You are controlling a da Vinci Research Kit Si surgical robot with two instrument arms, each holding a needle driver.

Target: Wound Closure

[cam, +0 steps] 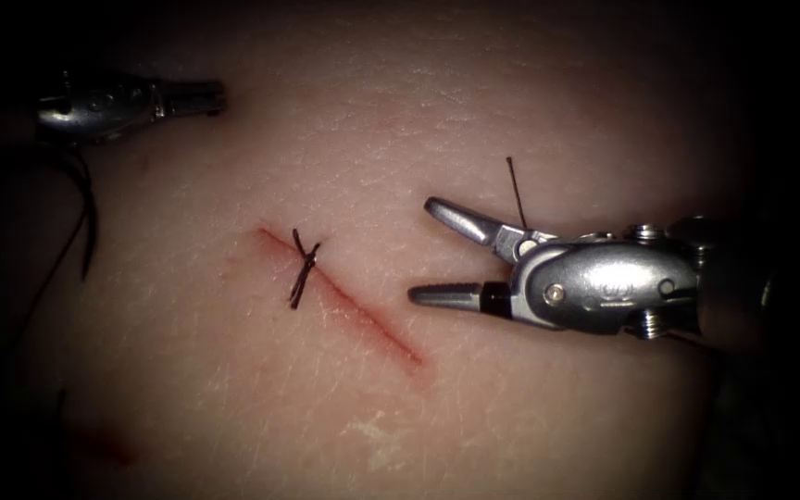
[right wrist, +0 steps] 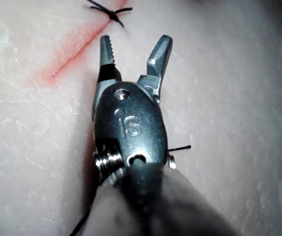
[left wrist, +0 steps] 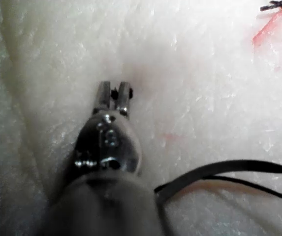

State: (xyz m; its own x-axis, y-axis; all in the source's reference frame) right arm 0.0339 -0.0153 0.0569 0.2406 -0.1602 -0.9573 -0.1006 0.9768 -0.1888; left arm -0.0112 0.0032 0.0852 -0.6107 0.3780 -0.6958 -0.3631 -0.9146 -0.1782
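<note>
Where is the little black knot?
In the endoscope view the knot sits across the cut near its upper left end, left of the right hand.

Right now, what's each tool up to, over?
Left tool shut on dark bit, needle or thread unclear. Right tool open, empty, right of cut. One knotted stitch across cut. Loose thread hangs below left tool.

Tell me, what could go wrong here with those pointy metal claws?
1. The right tool is open and holds nothing, just right of the cut. Its tips might scrape the tissue or catch the one stitch.
2. The left tool is shut on a dark bit; I cannot tell if it is needle or thread. Loose thread trails beside it and might snag or tangle.
</note>
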